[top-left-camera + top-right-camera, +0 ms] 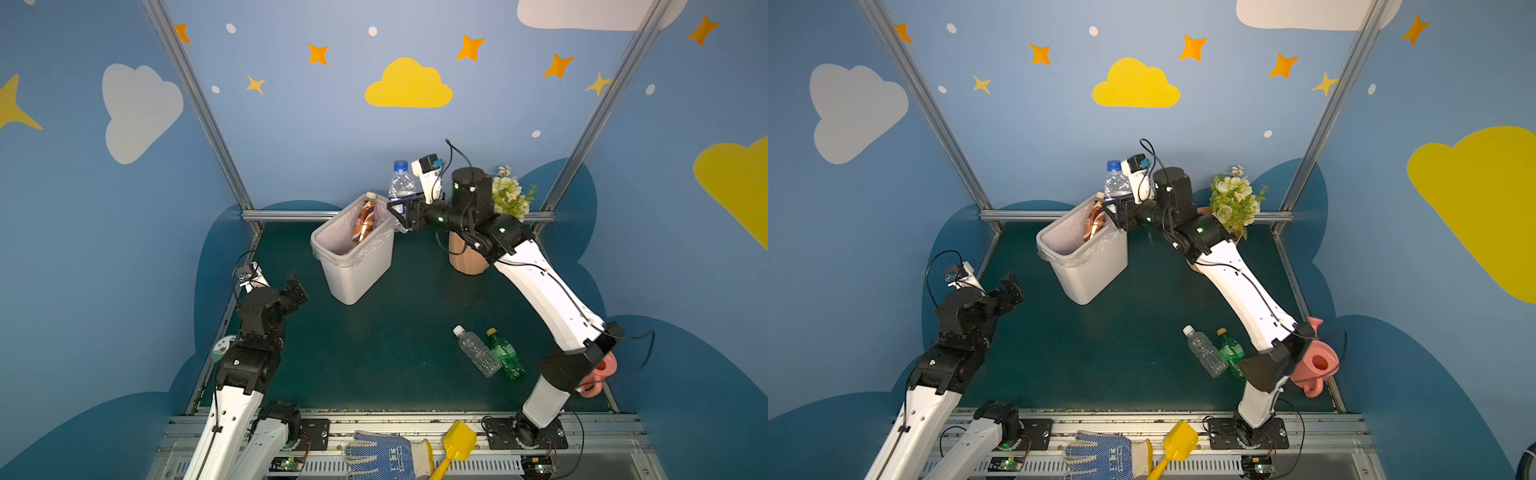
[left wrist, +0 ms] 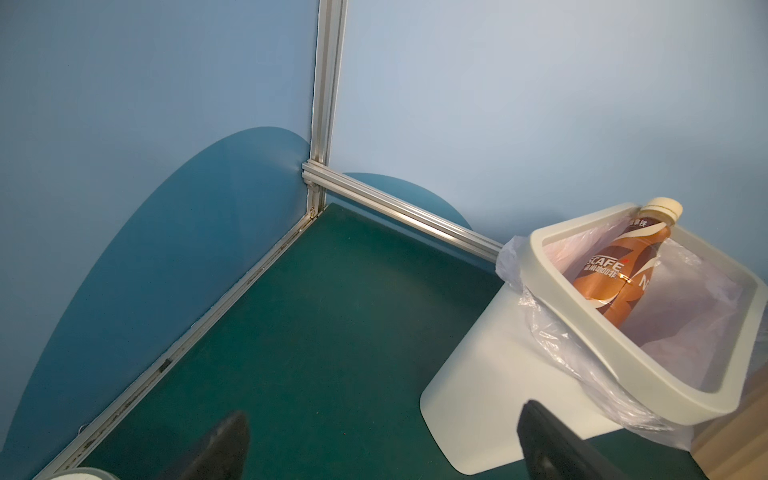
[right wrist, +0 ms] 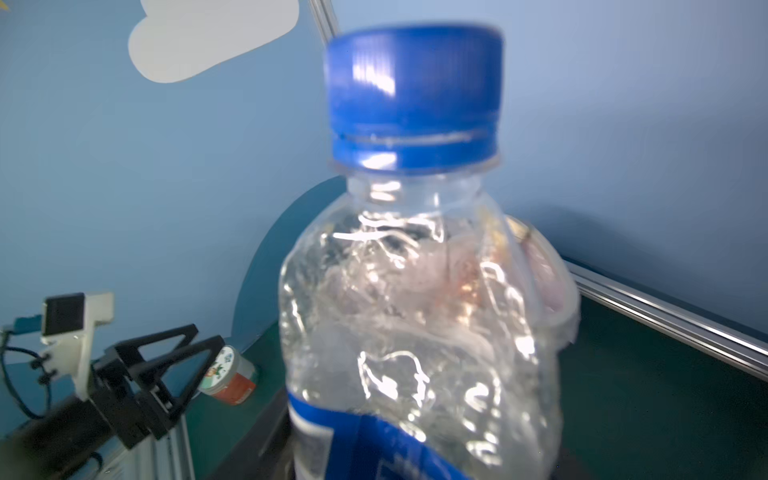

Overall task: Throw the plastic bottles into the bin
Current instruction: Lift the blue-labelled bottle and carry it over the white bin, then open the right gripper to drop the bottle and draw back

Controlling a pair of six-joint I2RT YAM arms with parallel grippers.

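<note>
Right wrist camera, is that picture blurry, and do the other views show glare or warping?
Right wrist view: the blue-capped bottle fills the frame, soft and smeared, with bright glints on its clear plastic. Left wrist view: the bin is sharp, the left fingers dark and blurred at the edge. Both top views: sharp, evenly lit, but wide-angle, the frame posts leaning outward.

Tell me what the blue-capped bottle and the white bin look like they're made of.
Blue-capped bottle: thin clear plastic, glossy; it is see-through, with creased, glinting walls. Bin: probably rigid moulded plastic, smooth matte white, rounded corners. Its liner: thin translucent film, wrinkled.
</note>
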